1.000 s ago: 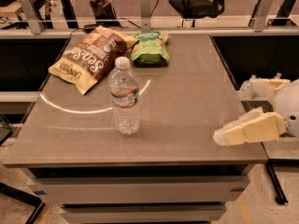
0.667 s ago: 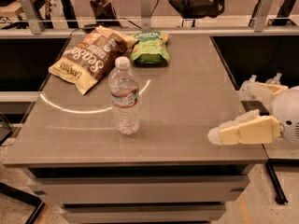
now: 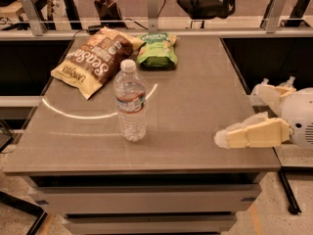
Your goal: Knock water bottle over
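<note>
The water bottle (image 3: 130,102) stands upright on the grey table (image 3: 195,97), left of its middle and toward the front. It is clear ribbed plastic with a white cap and a narrow label band. My gripper (image 3: 221,138) comes in from the right at the table's front right, its cream finger pointing left toward the bottle. It is well to the right of the bottle and does not touch it.
A brown chip bag (image 3: 93,60) lies at the back left of the table. A green snack bag (image 3: 156,50) lies at the back middle. A rail with posts and dark chairs stand behind the table. The table's front edge is close to the bottle.
My gripper has moved a little to the left over the table, toward the bottle. The bottle and the bags have not moved.
</note>
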Motion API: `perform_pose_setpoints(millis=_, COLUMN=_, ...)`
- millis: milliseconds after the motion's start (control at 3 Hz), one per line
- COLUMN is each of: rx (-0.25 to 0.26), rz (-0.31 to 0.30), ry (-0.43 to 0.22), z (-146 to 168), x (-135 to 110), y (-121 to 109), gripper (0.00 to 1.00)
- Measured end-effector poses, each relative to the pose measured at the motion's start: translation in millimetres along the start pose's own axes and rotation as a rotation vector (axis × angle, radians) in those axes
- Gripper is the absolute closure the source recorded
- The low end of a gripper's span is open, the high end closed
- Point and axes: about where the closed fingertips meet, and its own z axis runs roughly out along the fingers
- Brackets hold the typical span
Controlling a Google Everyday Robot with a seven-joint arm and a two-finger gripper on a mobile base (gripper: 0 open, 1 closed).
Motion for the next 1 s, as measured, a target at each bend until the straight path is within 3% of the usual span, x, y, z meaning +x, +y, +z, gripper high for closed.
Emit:
perform_pose_setpoints(millis=333, rx=-0.016, rz=-0.018, ry=-0.029, z=4, x=-4, y=14, gripper=0.00)
perform_pose_setpoints(millis=1000, rx=-0.159, rz=-0.067, ry=-0.153, z=38, x=-21, y=59, gripper=0.00)
